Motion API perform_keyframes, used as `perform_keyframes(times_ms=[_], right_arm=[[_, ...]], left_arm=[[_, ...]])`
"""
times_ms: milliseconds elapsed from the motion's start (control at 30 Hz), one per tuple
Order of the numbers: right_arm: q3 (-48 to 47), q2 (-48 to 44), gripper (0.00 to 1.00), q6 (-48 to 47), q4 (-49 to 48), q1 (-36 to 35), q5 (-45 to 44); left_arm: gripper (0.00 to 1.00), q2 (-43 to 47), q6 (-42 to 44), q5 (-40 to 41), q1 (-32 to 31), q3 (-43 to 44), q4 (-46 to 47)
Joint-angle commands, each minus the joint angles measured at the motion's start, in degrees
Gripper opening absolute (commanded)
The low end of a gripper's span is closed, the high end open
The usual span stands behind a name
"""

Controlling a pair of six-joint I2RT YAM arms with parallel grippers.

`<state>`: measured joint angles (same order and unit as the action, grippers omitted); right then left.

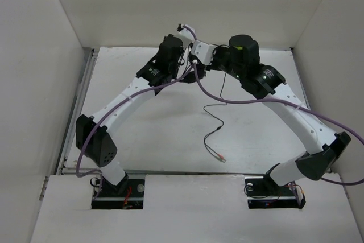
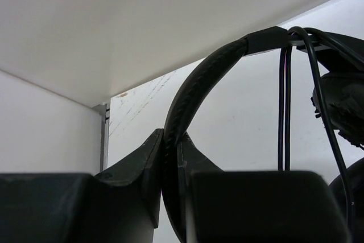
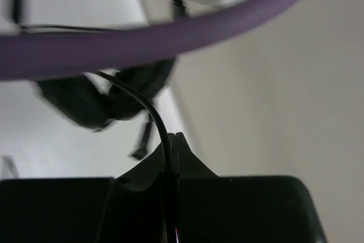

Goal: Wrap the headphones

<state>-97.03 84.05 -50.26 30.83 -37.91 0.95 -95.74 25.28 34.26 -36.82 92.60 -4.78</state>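
The black headphones (image 2: 199, 81) hang in the air between my two grippers, at the far middle of the table. My left gripper (image 2: 172, 136) is shut on the padded headband. To its right two strands of the thin cable (image 2: 282, 112) run down from the headband beside an earcup (image 2: 341, 103). In the right wrist view my right gripper (image 3: 173, 139) is shut on the thin black cable (image 3: 149, 105), with a blurred earcup (image 3: 94, 101) beyond it. From above, the loose cable (image 1: 215, 119) trails over the table to its reddish plug (image 1: 222, 159).
A thick purple robot cable (image 3: 170, 38) crosses just in front of the right wrist camera, and purple cables (image 1: 244, 101) drape along both arms. White walls (image 1: 34, 55) enclose the table (image 1: 142, 135) at left, right and back. The arm bases (image 1: 119, 189) sit at the near edge.
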Motion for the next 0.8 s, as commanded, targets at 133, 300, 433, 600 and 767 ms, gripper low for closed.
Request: perform_keyframes(times_ms=[133, 300, 433, 600, 767], right_arm=[[5.89, 0.67, 0.04, -24.0, -23.25, 3.84, -18.79], [5.89, 1.29, 0.04, -19.89, -29.24, 8.24, -16.86], [5.98, 1.73, 0.04, -16.54, -31.88, 9.57, -15.55], [5.72, 2.08, 0.04, -15.31, -32.41, 9.74, -14.66], [4.83, 2.78, 0.06, -14.08, -31.62, 9.57, -13.87]], left_arm=[[0.0, 9.96, -1.98, -4.81, -1.28, -1.89, -0.58], [0.0, 12.77, -5.32, -12.63, -2.42, -2.6, -4.71], [0.0, 14.18, -7.61, -17.81, -4.09, -2.86, -6.47], [0.0, 14.71, -8.93, -22.74, -5.15, -2.33, -9.9], [0.0, 14.62, -9.54, -24.59, -5.85, -1.19, -11.31]])
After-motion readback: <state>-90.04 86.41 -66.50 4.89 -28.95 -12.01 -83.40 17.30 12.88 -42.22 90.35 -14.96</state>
